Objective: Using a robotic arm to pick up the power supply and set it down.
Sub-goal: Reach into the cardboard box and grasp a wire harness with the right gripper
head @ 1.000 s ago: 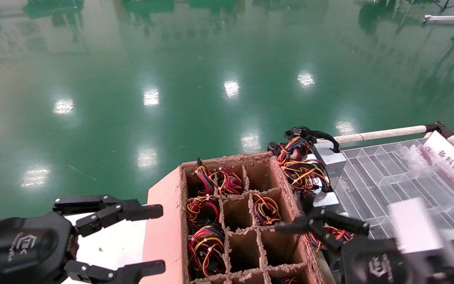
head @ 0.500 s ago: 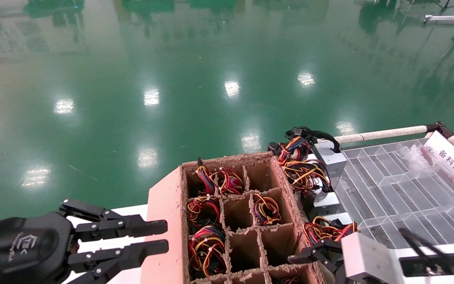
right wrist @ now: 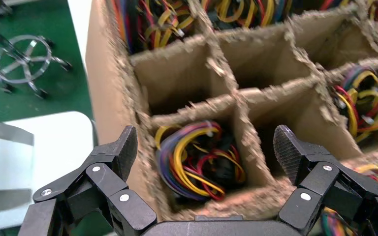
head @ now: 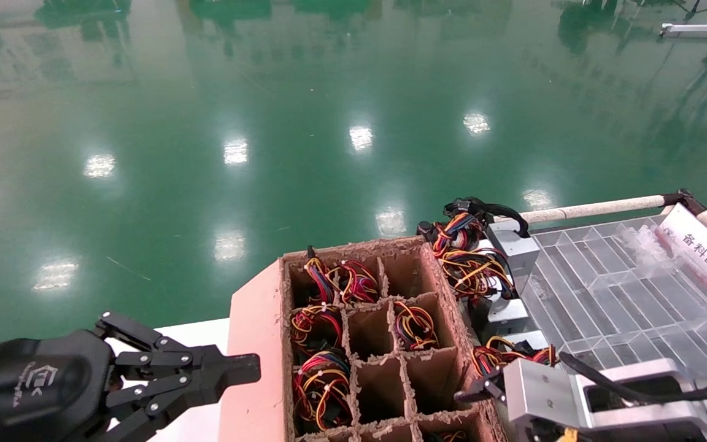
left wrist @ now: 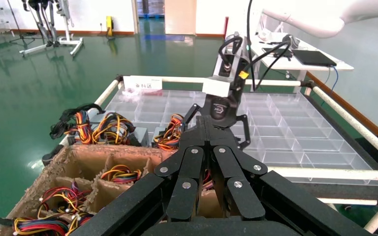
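Cardboard crate [head: 255, 368] compartments with wire bundles [head: 320, 387]

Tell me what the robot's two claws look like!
Both are black. The left gripper has jointed fingers with silver rivets and a white logo on its rounded body. The right gripper has ridged fingertips, a silver boxy wrist block and a black cable.

white card [head: 706, 248] on clear tray [head: 599, 276]: "备料区"; smaller print unreadable
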